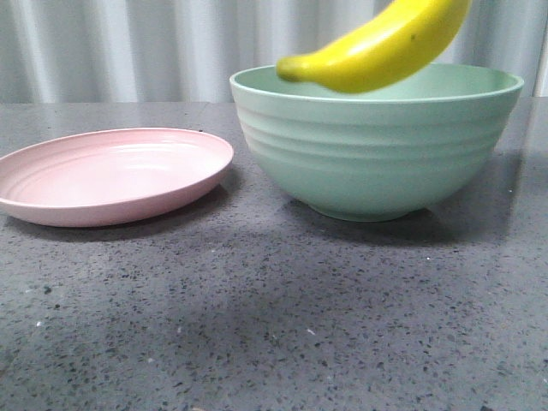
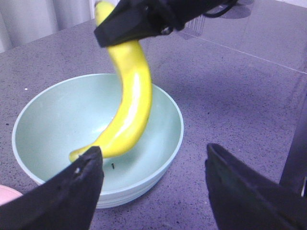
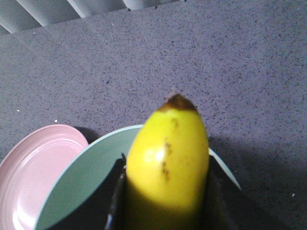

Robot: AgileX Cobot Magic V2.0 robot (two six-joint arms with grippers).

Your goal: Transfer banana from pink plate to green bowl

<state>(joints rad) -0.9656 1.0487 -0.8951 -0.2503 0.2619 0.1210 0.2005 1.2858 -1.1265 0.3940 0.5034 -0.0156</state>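
1. Desk (image 1: 257, 325) comes first as the biggest thing: dark grey, stone-like, flecked with pale specks, flat and matte, carrying both dishes.
2. Green bowl (image 1: 377, 154) is next: deep, round, pale mint, matte, with horizontal ridges on its outer wall and a small foot. It stands just beside the pink plate, the two rims near but apart. Its hollow appears empty.
3. Pink plate (image 1: 111, 175) is shallow, round and pale, with faint concentric rings. It is bare, so the lift-off is already done.
4. Banana (image 1: 381, 47) is glossy, bright yellow, curved and plastic-looking, with a dark tip and small brown flecks. It hangs in the air above the bowl's opening, its lower end over the hollow, touching nothing below.
5. Right gripper (image 2: 136, 21) has its black jaws clamped on the banana's upper part, seen in the left wrist view.
6. Left gripper (image 2: 153, 187) hangs near the bowl with its jaws wide apart, holding nothing.
7. Step in hand, as I judge it: lower and release. The banana should come down until its low end is well inside the rim, kept centred so the curve clears the wall. Smooth skin may slip, so open the jaws only close to the floor, then rise straight up.
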